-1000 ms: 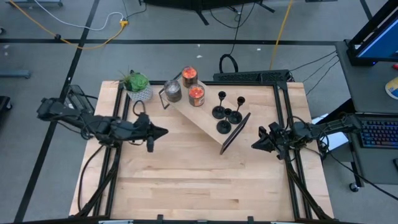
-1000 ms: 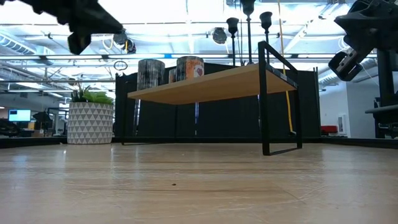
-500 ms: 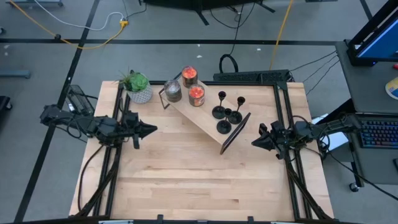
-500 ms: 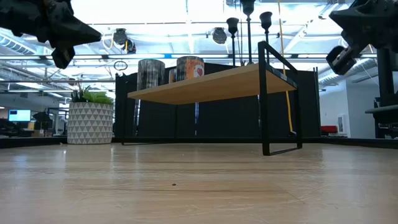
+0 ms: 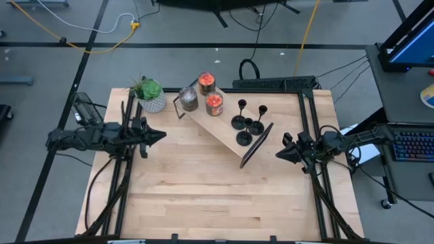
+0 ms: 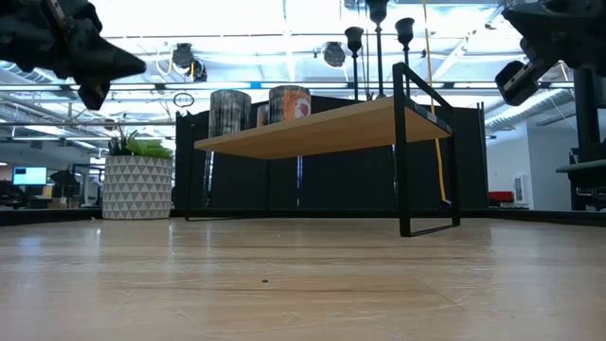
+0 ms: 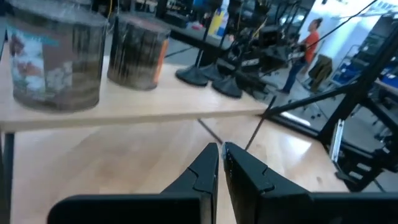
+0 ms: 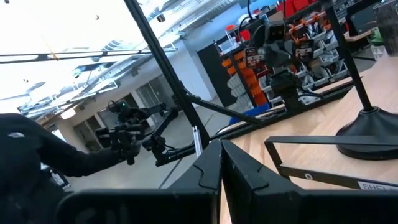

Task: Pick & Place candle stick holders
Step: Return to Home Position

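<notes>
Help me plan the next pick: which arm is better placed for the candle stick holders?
Likely the right. The candle stick holders stand at the shelf end nearest the right gripper; the left gripper is nearer the candles.

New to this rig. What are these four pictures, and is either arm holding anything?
Two robot arms at a wooden table. One picture looks straight down, one looks level across the tabletop, and two come from cameras on the wrists. A low shelf stands on the table, carrying three candles and the black candle stick holders; a potted plant sits beside it. The left end effector and right end effector hover at the table's sides, both shut and empty.
</notes>
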Motion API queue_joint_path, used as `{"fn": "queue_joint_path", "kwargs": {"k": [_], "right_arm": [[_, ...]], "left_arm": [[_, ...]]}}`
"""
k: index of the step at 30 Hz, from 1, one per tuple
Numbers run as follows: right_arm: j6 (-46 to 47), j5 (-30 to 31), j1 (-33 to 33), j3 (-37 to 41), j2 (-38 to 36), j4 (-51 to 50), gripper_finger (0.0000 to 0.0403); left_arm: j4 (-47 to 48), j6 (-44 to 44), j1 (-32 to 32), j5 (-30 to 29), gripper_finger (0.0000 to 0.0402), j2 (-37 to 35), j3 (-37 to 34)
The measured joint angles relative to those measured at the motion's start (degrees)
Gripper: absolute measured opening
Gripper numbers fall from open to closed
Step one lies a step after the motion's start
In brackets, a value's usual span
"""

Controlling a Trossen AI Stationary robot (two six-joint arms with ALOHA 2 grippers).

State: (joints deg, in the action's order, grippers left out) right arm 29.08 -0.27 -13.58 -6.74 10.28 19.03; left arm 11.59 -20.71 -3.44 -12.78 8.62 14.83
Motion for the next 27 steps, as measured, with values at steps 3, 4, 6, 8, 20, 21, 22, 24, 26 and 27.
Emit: {"fn": "queue_joint_path", "kwargs": {"k": [3, 4, 6, 8, 20, 21, 22, 24, 26, 27], "right_arm": [[-0.10, -0.02, 0.00, 0.00, 0.00, 0.00, 0.0002], [-0.50, -0.10, 0.00, 0.00, 0.00, 0.00, 0.0002], [-1.54, -0.14, 0.00, 0.00, 0.00, 0.00, 0.0002], [-2.14, -0.03, 0.00, 0.00, 0.00, 0.00, 0.0002], [-5.80, -1.04, 0.00, 0.02, 0.00, -3.34, 0.0002], [-5.57, -1.94, 0.00, 0.02, -0.07, -3.29, 0.0002], [-5.16, -3.43, 0.00, -0.08, -0.30, -3.16, 0.0002], [-4.79, -6.30, 0.00, -0.79, -1.03, -3.16, 0.0002], [-5.27, -9.91, 0.02, -1.34, -2.05, -2.97, 0.0002], [-5.95, -11.45, 0.00, -1.40, -2.68, -3.04, 0.0002]], "left_arm": [[1.58, -0.40, 2.10, 2.73, 0.0030, -0.65, -0.07], [1.41, -0.41, 2.54, 3.43, 0.0030, -0.83, -0.25], [0.02, -0.90, 3.07, 3.79, 0.0030, -1.29, -1.57], [-3.41, -1.97, 3.19, 3.76, 0.0030, -1.63, -4.17], [-11.52, -4.49, 3.04, 4.26, 0.0030, -2.01, -13.05], [-11.56, -3.59, 3.04, 4.26, 0.0030, -2.01, -13.05], [-11.60, -2.41, 3.05, 4.26, 0.0030, -2.01, -13.05], [-11.56, 0.53, 3.04, 4.28, 0.0030, -2.01, -13.05], [-11.31, 2.79, 3.04, 4.29, 0.0030, -2.01, -13.03], [-11.21, 3.08, 3.04, 4.29, 0.0030, -1.97, -13.03]]}}
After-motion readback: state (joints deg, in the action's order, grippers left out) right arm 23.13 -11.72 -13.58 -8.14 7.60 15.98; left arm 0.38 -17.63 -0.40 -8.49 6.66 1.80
